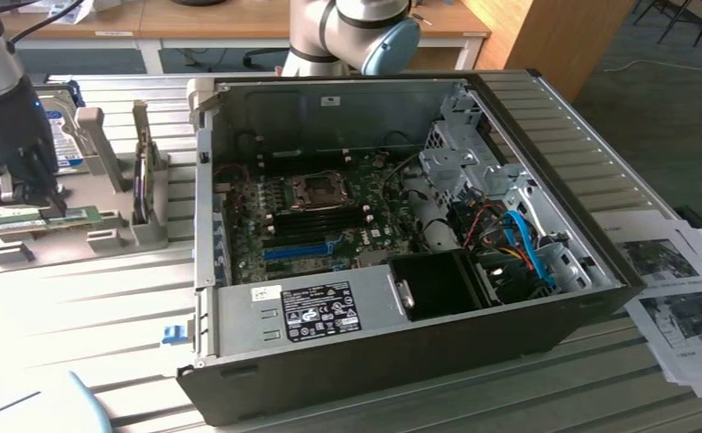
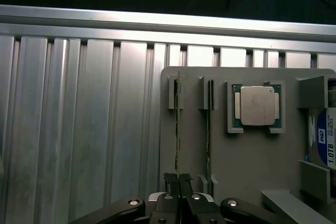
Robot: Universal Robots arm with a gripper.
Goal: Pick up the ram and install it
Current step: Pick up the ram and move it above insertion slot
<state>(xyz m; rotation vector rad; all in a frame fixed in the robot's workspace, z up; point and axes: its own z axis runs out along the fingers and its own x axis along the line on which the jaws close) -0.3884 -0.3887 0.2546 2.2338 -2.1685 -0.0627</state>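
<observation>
At outer edge of the grey holder [image 2: 247,161], end effector [image 2: 177,182] clamped on the ram [image 2: 178,119]

An open computer case [image 1: 387,365] lies on the slatted metal table [image 1: 74,307]. Inside, near, sits a silver power supply [image 1: 309,311] with a black fan shroud [image 1: 441,284] just beside it; blue cables [image 1: 526,248] run further toward the exterior view's right. Printed sheets [image 1: 682,298] lie beyond the case on that side. On the exterior view's left stands a grey holder [image 2: 236,161] — a processor [image 2: 256,105] seated in its recess, a blue-labelled hard drive [image 2: 326,140] upright at its edge.
</observation>
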